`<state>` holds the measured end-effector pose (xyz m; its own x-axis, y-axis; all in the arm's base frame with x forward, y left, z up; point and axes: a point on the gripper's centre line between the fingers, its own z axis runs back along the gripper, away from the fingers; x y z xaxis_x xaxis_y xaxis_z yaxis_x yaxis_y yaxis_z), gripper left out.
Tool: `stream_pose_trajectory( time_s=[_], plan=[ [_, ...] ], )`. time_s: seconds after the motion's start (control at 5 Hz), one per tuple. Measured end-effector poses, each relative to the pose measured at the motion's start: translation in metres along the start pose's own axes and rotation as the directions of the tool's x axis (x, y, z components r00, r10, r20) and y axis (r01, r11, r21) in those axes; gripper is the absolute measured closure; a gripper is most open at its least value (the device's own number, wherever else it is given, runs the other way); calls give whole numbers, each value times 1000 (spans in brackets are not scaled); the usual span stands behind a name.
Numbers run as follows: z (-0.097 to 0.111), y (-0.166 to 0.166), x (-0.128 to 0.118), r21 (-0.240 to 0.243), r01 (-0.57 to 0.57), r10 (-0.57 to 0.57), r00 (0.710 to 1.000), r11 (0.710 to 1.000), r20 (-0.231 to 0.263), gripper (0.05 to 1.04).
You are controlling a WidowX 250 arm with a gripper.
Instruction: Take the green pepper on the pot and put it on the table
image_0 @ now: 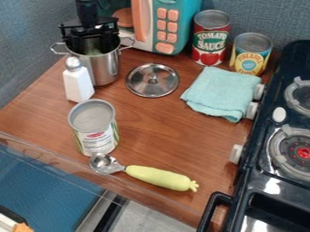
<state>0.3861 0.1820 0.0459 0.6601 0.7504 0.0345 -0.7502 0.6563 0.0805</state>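
Inside the pot [104, 70], the green pepper [93, 51] lies below the claw [91, 40].

1. Wall [27, 50]: blue-grey, finely textured; upper left of frame, also seen along the top right.
2. Table [151, 136]: brown wood-grain top, set diagonally, spanning the middle of frame; faint pale sheen on the surface.
3. Clear strip [36, 147]: see-through, along the table's lower left edge.
4. Toy stove [257, 181]: dark, glossy unit at right of frame, beside the table.
5. Below the table, lower left: flat blue surface [42, 186]; material cannot be told.
6. Bottom of frame: light grey patch [145, 217], beside a dark band [111, 216].
7. Light: bright white reflections on the stove, lower right.
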Motion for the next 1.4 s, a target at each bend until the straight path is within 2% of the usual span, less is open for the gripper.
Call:
stream_pose_trajectory(
  time_s=[0.2,0.4,0.6,0.8,1.0,1.2,1.4],
  plan=[
    [13,-7,-2,-33,-3,2,999,999,-34,361],
    [36,-14,-4,-83,-1,-3,999,997,-51,361],
    [70,-20,-5,-135,1,-5,999,991,-33,361],
    [82,-24,-14,-141,16,-23,999,990,-46,361],
    [109,-26,-21,-173,35,-38,999,984,-12,361],
    [116,-36,-45,-186,99,-102,995,978,-10,361],
    [108,-51,-84,-179,214,-221,975,960,-22,361]
  ],
)
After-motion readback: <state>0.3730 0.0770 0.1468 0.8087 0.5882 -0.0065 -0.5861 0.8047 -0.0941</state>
